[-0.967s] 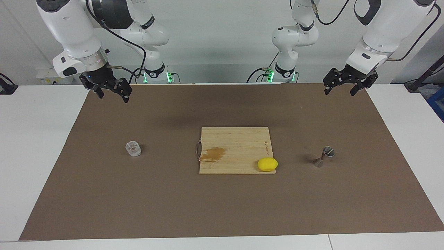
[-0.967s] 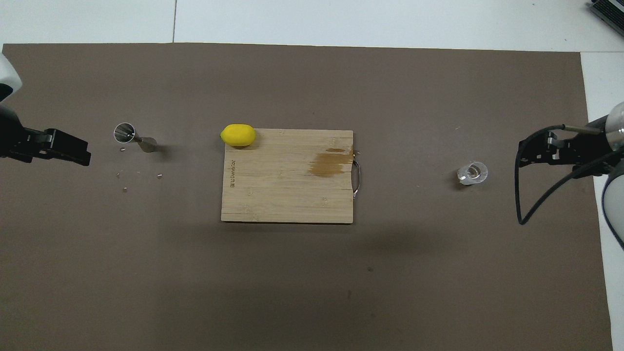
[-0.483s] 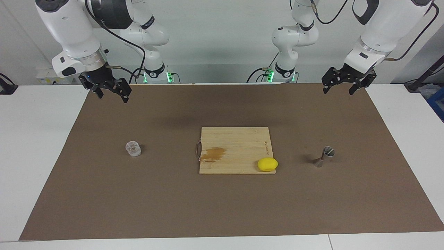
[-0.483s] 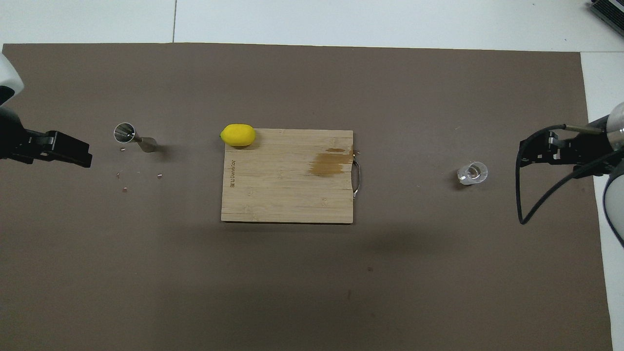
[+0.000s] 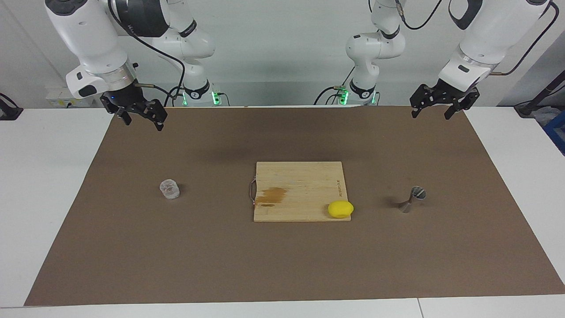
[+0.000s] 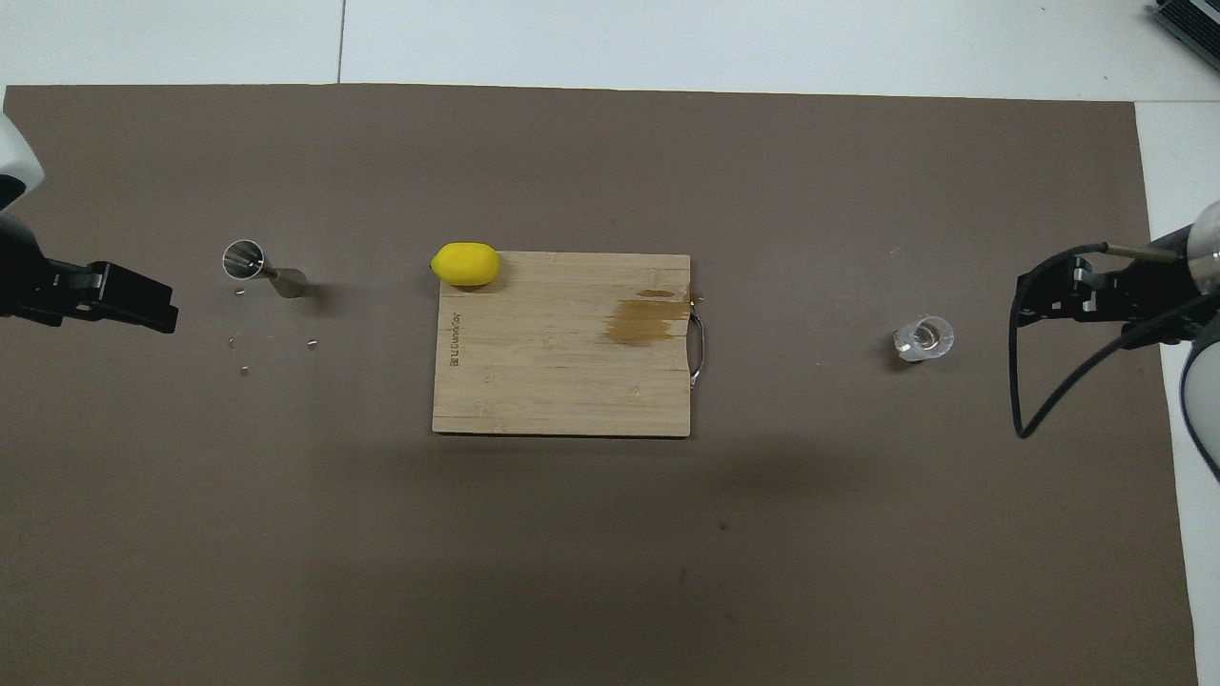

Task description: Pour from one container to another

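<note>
The clear textured glass cup [image 5: 169,189] [image 6: 924,338] stands upright on the brown mat toward the right arm's end of the table. The steel hourglass jigger [image 5: 412,199] [image 6: 257,268] stands on the mat toward the left arm's end. My right gripper [image 5: 144,124] [image 6: 1029,303] hangs open and empty over the mat's corner by the right arm's base, well clear of the cup. My left gripper [image 5: 431,115] [image 6: 157,303] hangs open and empty over the mat's corner by the left arm's base, well clear of the jigger.
A wooden cutting board [image 5: 300,185] [image 6: 562,381] with a dark stain and a metal handle lies in the middle of the mat [image 5: 282,265]. A yellow lemon [image 5: 340,209] [image 6: 465,264] sits on its corner toward the jigger. Small crumbs [image 6: 276,345] lie beside the jigger.
The left gripper has barely moved. The right gripper has barely shifted. Cup, jigger, lemon and board have not moved.
</note>
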